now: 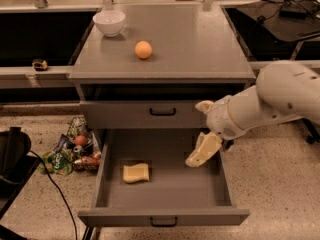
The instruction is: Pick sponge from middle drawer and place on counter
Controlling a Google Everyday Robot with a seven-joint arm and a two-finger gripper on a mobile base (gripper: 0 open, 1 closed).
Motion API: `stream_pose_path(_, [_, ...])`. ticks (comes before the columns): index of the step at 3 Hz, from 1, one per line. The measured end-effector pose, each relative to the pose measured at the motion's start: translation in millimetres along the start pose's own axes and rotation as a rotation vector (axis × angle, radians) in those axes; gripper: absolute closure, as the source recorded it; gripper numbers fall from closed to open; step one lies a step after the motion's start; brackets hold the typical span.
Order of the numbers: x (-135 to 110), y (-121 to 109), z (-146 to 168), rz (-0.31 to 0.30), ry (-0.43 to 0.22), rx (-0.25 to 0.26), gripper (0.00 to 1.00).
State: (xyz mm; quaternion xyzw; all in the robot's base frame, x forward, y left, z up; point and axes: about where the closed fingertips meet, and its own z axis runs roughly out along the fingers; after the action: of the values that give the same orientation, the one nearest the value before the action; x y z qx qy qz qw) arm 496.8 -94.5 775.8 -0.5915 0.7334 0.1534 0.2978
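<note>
The pale-yellow sponge [136, 172] lies flat on the floor of the open middle drawer [170, 196], in its left half. My gripper [201, 152] hangs over the right half of the drawer, pointing down and to the left, about a hand's width to the right of the sponge and apart from it. Nothing shows in its grasp. The white arm reaches in from the right. The grey counter [195, 44] tops the cabinet above.
An orange ball [143, 49] and a white bowl [109, 22] sit on the counter's left part. The upper drawer [150, 115] is closed. Litter and packets [75, 149] lie on the floor at the left, with a black cable [55, 184].
</note>
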Motion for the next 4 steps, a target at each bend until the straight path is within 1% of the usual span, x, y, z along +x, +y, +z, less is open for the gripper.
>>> stream_pose_path(1, [30.3, 3.5, 70.2, 0.0, -0.054, -0.017, 0.0])
stream_pose_path(2, [51.6, 8.7, 132.7, 0.011, -0.118, -0.041, 0.0])
stream_pose_path(3, [74.5, 17.0, 202.6, 0.057, -0.175, -0.073, 0.0])
stream_pose_path(4, [74.5, 17.0, 202.7, 0.057, -0.176, -0.073, 0.0])
